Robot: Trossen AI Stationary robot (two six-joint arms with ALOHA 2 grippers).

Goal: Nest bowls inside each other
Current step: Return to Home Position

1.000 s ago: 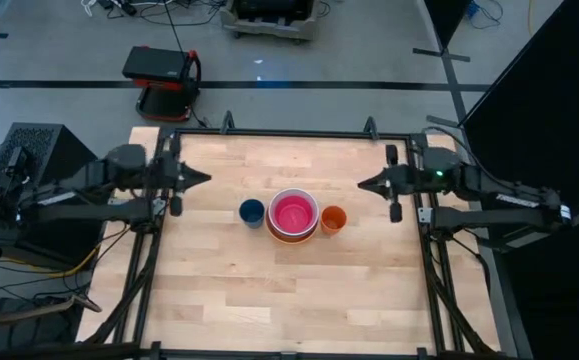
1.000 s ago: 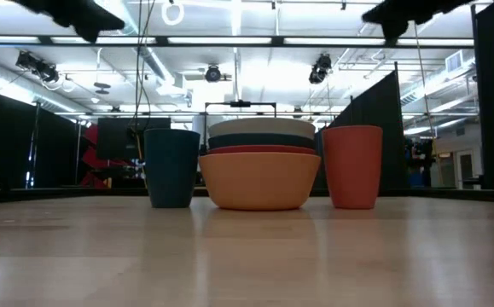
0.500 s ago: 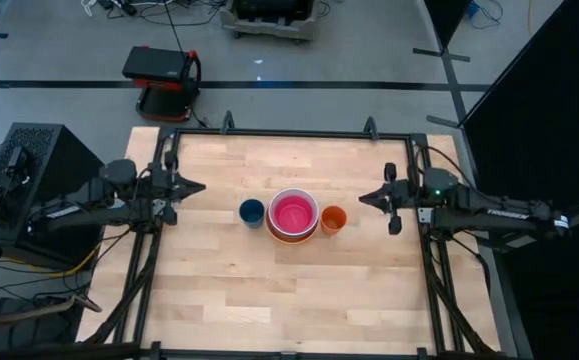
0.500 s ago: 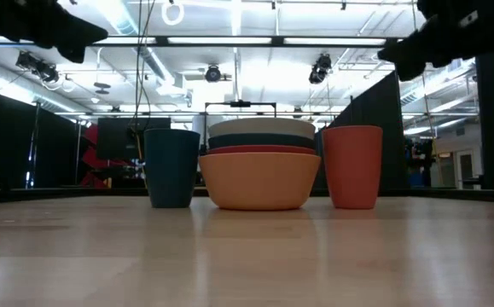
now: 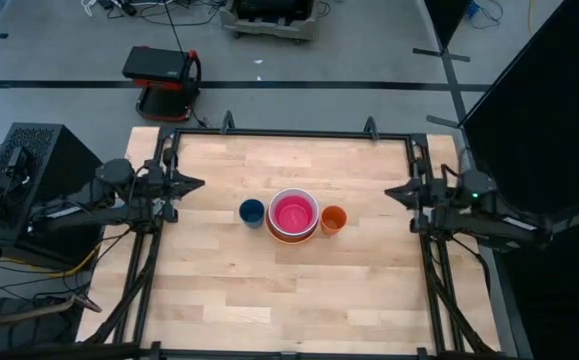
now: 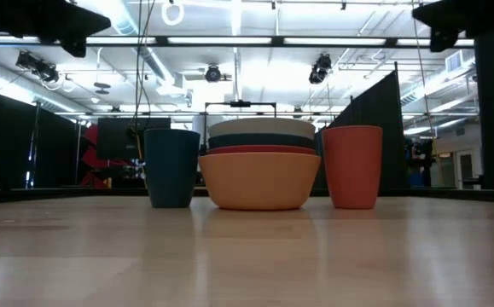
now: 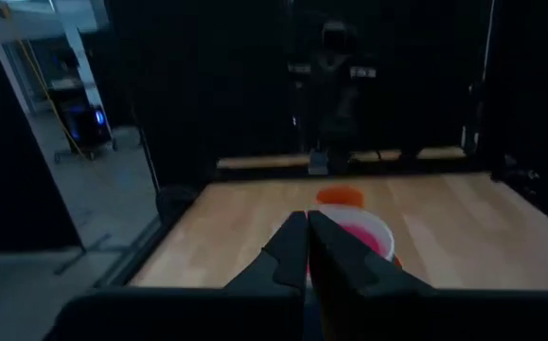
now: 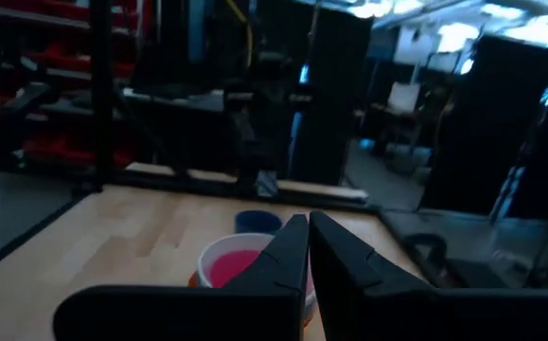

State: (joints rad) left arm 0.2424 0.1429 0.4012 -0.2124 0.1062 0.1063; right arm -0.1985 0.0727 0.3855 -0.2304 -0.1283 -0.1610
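The bowls [image 5: 292, 215] stand nested in one stack at the table's middle. The magenta pink bowl is innermost, inside a white rim. In the low view the yellow-orange bowl [image 6: 259, 181] rests by its base on the table, with the red-orange, dark teal and white rims [image 6: 261, 128] showing above it. My left gripper [image 5: 201, 183] is shut and empty, level above the table's left edge, pointing at the stack. My right gripper [image 5: 389, 192] is shut and empty above the right edge. Both wrist views show the shut fingertips [image 7: 308, 220] [image 8: 308, 223] with the stack beyond.
A dark blue cup [image 5: 252, 211] stands upright just left of the stack and an orange cup [image 5: 333, 219] just right of it. A black frame [image 5: 289, 132] runs around the wooden table. Bare wood lies toward the near edge [image 5: 289, 300].
My right gripper has drawn back from over the table toward its right edge and sunk a little, still shut. My left gripper has pulled back slightly toward the left edge and tipped level. The bowls and cups have not moved.
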